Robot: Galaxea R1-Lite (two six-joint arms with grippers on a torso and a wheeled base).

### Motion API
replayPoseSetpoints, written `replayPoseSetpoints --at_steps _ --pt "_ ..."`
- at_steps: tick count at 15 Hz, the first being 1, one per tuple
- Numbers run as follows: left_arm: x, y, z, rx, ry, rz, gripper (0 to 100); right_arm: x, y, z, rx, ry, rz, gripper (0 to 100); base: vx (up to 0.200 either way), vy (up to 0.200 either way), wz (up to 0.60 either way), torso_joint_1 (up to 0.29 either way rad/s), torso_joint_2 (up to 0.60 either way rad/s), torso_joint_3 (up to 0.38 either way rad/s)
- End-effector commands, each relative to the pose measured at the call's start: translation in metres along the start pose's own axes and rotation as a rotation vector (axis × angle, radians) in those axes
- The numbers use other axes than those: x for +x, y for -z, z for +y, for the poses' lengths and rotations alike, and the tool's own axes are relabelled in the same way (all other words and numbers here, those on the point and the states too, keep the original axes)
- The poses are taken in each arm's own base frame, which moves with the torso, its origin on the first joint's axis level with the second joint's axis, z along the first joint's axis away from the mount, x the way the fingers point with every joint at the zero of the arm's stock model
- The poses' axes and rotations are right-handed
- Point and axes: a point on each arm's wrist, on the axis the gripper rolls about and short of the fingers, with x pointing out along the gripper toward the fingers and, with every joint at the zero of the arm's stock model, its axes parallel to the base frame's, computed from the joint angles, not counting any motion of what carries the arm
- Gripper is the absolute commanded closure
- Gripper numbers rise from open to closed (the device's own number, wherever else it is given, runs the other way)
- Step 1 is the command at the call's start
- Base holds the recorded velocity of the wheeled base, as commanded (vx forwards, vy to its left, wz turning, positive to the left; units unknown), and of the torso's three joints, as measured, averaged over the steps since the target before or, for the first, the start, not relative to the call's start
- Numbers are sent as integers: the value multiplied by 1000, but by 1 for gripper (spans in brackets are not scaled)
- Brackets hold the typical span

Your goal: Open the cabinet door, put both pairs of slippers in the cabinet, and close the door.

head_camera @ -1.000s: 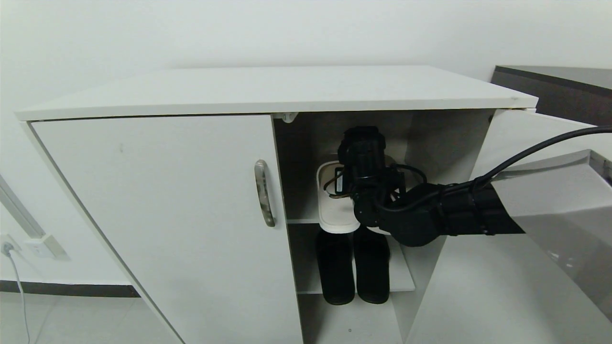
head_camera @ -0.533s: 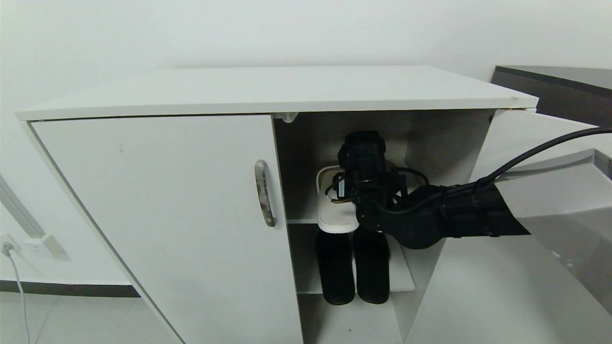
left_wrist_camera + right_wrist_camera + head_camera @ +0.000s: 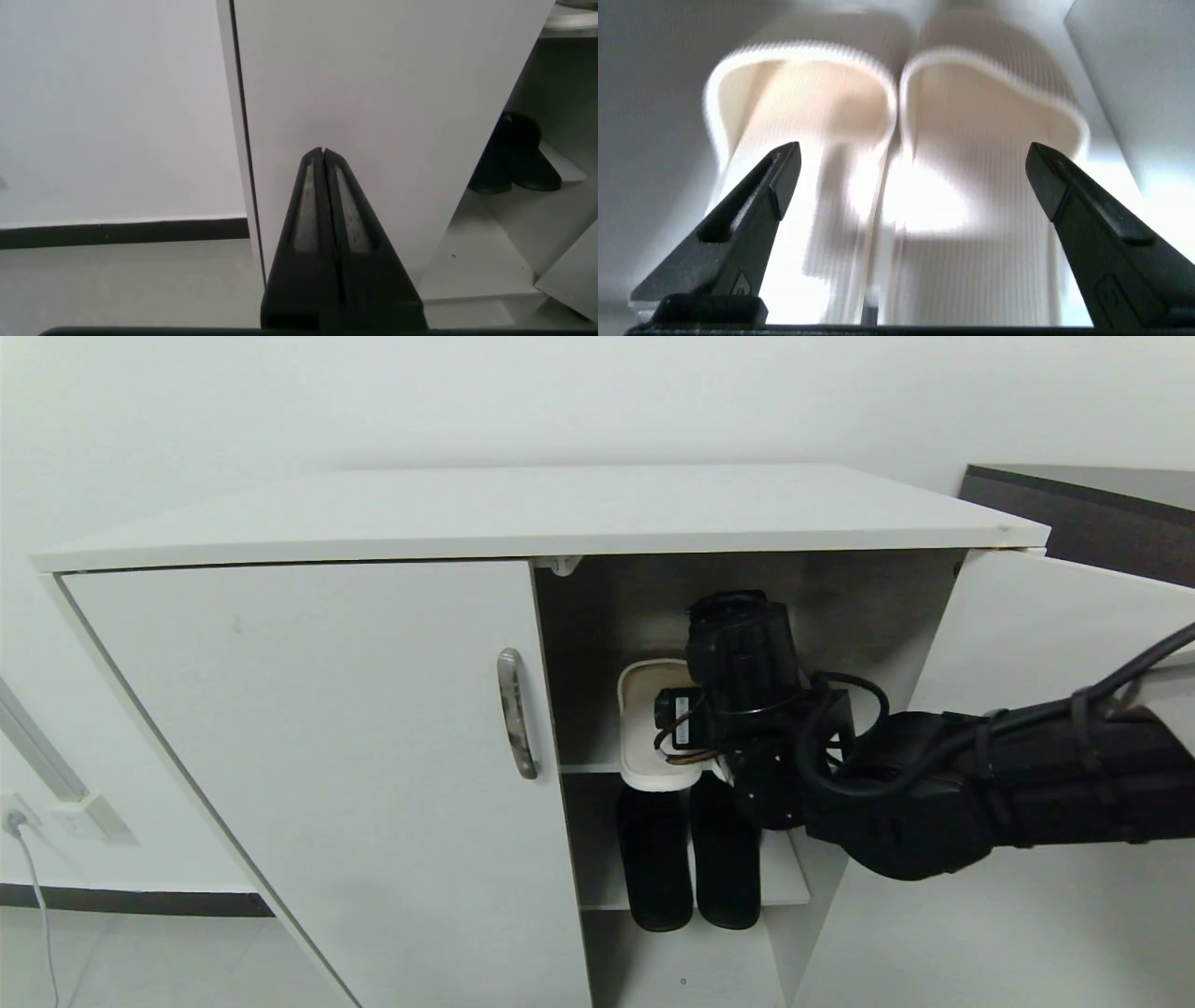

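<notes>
Looking at a white cabinet (image 3: 560, 513), right door (image 3: 1027, 625) swung wide, left door (image 3: 308, 756) shut, with a metal handle (image 3: 515, 713) near the shut door's inner edge.

Inside the open half, on the upper shelf (image 3: 588, 768): the white slippers (image 3: 642, 728), laid side by side and touching along their length, near ends just over the shelf's front edge. Directly below, on the lower shelf (image 3: 794, 887): the black slippers (image 3: 691, 859), also side by side, near ends poking past the front edge.

Reaching into the upper compartment from the right: the right hand (image 3: 913, 154), released, fingers (image 3: 747, 224) spread wide to either side of the white pair. Apparently touching neither slipper, though hard to tell with the wrist view so blurred. From the head view, black wrist and cables covering most of the right-hand white slipper.

Held low in front of the shut left door: the left hand (image 3: 322, 157), clenched, fingers pressed flat together with nothing between them. Beyond it, to one side, the black pair on its shelf in the open compartment.

On the wall left of the cabinet, near the floor: a socket (image 3: 14, 821) with a cable hanging from it.
</notes>
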Motion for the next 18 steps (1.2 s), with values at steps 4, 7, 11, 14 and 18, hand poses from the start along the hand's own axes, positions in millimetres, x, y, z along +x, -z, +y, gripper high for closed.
replayPoseSetpoints --at_steps 4,7,11,14,18 --pt "0 0 0 0 0 1 100 -62 -6 -30 61 -201 -31 0 0 0 0 0 0 0" --pt "0 0 0 2 3 1 100 -75 9 -39 67 -269 -77 0 0 0 0 0 0 0" --pt "0 0 0 2 3 1 100 -76 12 -39 52 -289 -102 100 0 0 0 0 0 0" --pt "0 0 0 2 2 1 100 -73 18 -36 40 -292 -88 100 0 0 0 0 0 0" --pt "0 0 0 2 3 1 100 -75 20 -35 34 -296 -83 100 0 0 0 0 0 0"
